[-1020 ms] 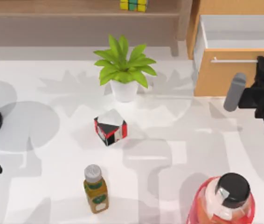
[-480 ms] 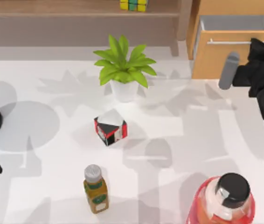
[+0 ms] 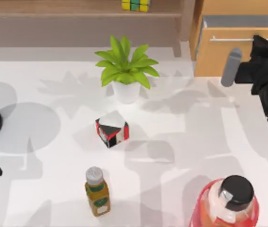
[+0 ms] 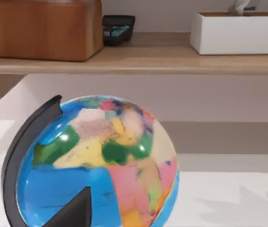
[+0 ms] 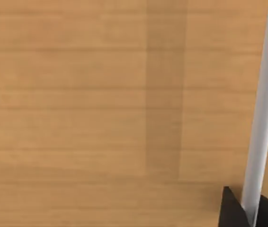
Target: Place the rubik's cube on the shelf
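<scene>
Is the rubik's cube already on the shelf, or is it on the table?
On the shelf. In the top view the rubik's cube sits on the shelf board, behind the plant, away from both arms.

Bright, soft overlapping shadows, perhaps multi-lit.

Three cameras, one overhead and two wrist-mounted

The top view looks down at an angle on the white table (image 3: 181, 142). The left wrist view sits close to the globe (image 4: 101, 165), facing the shelf (image 4: 124, 61) behind it. The right wrist view presses near the drawer front (image 5: 101, 94), shared with the top view.
</scene>
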Robot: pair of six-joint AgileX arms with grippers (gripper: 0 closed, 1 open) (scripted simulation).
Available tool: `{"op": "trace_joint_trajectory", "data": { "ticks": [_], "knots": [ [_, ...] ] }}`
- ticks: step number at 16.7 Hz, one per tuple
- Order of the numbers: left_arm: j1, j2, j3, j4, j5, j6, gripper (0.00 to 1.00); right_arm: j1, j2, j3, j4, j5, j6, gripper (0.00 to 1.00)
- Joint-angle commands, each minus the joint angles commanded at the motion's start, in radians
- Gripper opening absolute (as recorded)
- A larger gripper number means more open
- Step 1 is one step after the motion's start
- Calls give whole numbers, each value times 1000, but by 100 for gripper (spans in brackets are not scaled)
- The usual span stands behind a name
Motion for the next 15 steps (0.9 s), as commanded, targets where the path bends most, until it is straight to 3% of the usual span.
{"op": "trace_joint_trajectory", "data": {
  "ticks": [8,13,15],
  "knots": [
    [0,0,0,0,0,0,100,-29,106,242,-135,-27,-2,0],
    [0,0,0,0,0,0,100,-31,112,255,-142,-29,-2,0],
    [0,0,0,0,0,0,100,-31,112,255,-142,-29,-2,15]
  ]
}}
